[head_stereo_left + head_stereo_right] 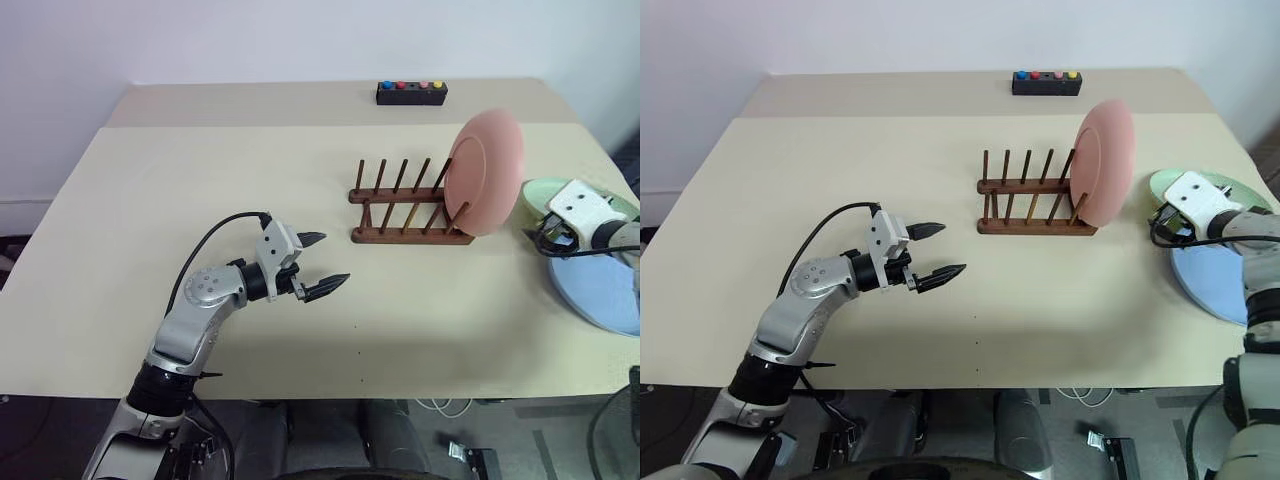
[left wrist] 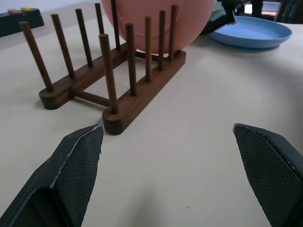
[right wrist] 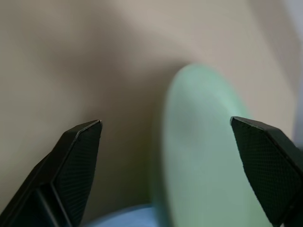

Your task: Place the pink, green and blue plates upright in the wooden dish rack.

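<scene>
The pink plate [image 1: 484, 172] stands upright at the wooden dish rack's [image 1: 408, 205] right end, so my wide-open, empty right gripper [image 3: 165, 142] hangs over the green plate [image 3: 203, 156] lying partly over the blue plate [image 1: 605, 290] on the counter [image 1: 150, 200], while my left gripper [image 1: 318, 264] waits open and empty.

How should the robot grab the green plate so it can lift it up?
Probably by the raised rim. The green plate lies flat on the table, partly over the blue plate, so only its edge offers something to pinch. The right gripper, open and above it, could come down with one finger over the rim and one under it.
</scene>
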Action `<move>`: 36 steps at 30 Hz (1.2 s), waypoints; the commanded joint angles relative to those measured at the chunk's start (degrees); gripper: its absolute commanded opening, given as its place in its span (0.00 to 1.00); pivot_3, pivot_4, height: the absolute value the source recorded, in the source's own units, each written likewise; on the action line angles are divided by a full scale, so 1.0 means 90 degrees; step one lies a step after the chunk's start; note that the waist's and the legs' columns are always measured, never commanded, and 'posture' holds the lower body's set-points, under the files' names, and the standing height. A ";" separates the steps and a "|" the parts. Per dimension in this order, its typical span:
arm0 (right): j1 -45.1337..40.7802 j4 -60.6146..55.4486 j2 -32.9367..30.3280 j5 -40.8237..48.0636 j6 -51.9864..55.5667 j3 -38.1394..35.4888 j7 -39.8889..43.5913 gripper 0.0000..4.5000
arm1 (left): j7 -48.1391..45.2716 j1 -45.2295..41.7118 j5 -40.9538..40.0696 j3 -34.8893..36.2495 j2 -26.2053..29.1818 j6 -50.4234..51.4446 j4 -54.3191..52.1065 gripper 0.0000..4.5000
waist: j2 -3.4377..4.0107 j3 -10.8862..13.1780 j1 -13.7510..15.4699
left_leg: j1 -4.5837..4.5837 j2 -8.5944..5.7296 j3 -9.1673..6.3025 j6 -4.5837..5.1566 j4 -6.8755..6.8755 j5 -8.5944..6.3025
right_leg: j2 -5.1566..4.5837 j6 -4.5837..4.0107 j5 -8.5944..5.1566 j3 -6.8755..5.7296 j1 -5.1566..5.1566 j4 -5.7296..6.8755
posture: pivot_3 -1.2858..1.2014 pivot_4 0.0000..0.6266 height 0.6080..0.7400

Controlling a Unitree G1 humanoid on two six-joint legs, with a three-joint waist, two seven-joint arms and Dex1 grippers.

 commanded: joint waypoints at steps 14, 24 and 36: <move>-0.0093 -0.0262 -0.0071 -0.0157 0.0091 -0.0093 -0.0314 0.01 | -0.0054 -0.0046 -0.0077 0.0015 0.0022 -0.0057 -0.0285 1.00 | 0.0001 0.0000 0.0015 | 0.0000 -0.0001 0.0000 0.0000 0.0001 0.0000 | 0.0000 0.0001 0.0001 0.0000 0.0001 0.0002 | 0.52 0.24 0.96; 0.0428 -0.1723 -0.0379 -0.0080 0.0321 -0.0784 -0.1175 0.01 | -0.0039 -0.0027 -0.0058 0.0031 0.0025 -0.0088 -0.0299 1.00 | 0.0001 -0.0001 0.0029 | 0.0000 -0.0001 0.0000 0.0000 0.0002 0.0000 | -0.0001 0.0001 0.0001 0.0000 0.0000 0.0003 | 0.52 0.24 0.96; 0.0064 -0.3781 -0.0846 0.0147 0.0064 -0.1756 -0.2149 0.01 | 0.0000 -0.0103 -0.0011 0.0031 -0.0029 -0.0174 -0.0167 1.00 | 0.0029 0.0001 -0.0014 | 0.0000 -0.0001 0.0003 0.0000 0.0000 0.0000 | -0.0001 0.0001 0.0001 0.0003 -0.0005 0.0006 | 0.52 0.24 0.96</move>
